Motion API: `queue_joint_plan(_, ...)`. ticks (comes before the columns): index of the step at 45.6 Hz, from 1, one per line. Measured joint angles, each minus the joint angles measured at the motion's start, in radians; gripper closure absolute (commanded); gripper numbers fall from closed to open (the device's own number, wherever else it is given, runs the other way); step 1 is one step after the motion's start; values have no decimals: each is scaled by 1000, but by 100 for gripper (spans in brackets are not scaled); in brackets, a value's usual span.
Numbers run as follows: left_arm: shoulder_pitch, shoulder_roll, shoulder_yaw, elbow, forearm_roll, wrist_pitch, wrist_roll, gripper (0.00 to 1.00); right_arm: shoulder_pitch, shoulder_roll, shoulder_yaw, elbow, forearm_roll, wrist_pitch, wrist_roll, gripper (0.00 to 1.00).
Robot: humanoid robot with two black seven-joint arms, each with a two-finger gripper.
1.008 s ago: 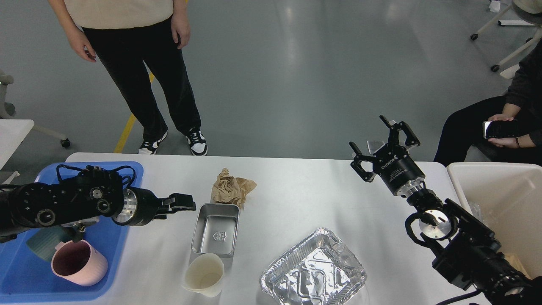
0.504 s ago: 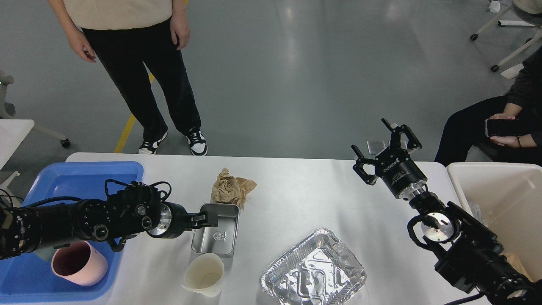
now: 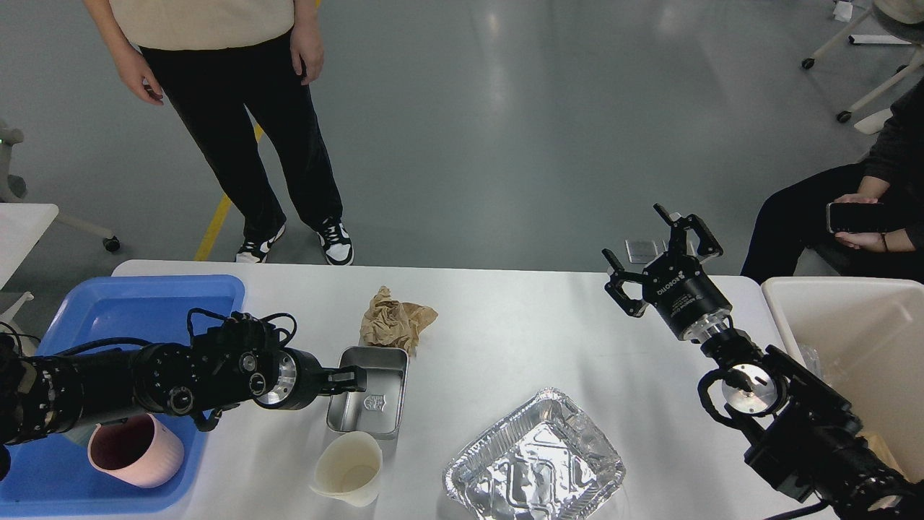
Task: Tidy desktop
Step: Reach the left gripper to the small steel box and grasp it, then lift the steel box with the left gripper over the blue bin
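— Head view: what is changing on the desktop (image 3: 505, 339)?

— Left gripper (image 3: 351, 377) has swung from the blue tray (image 3: 108, 303) and is reaching the metal tin (image 3: 369, 392) at its 9 o'clock rim; jaws, cannot tell.

— Obstacles?

— Paper cup (image 3: 350, 466) at 6, crumpled paper (image 3: 395, 323) at 12. Right gripper (image 3: 660, 249) is hovering, jaws spread.

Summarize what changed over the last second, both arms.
The left gripper swung from above the blue tray rightward and down to the near-left rim of the steel tin; whether it grips the tin cannot be told. The right gripper stayed nearly still, open and empty. The crumpled brown paper, cream cup, foil tray, pink mug and desktop stayed put.
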Motion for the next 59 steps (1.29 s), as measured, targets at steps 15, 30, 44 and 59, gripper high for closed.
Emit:
queue_joint_plan(15, 15, 2, 1, 0, 8, -1, 0, 86, -2, -1, 0, 0, 0, 0, 0, 0)
queue_joint_plan(30, -1, 54, -11, -41, 20, -48, 0, 98, 0, -1, 0, 0, 0, 0, 0, 0)
queue_joint_plan(44, -187, 301, -20, -273, 18, -147, -3, 98, 3, 1, 0, 0, 0, -2, 0, 0)
queue_joint_plan(59, -390, 714, -82, -322, 41, -438, -22, 98, 12, 3, 0, 0, 0, -2, 0, 0)
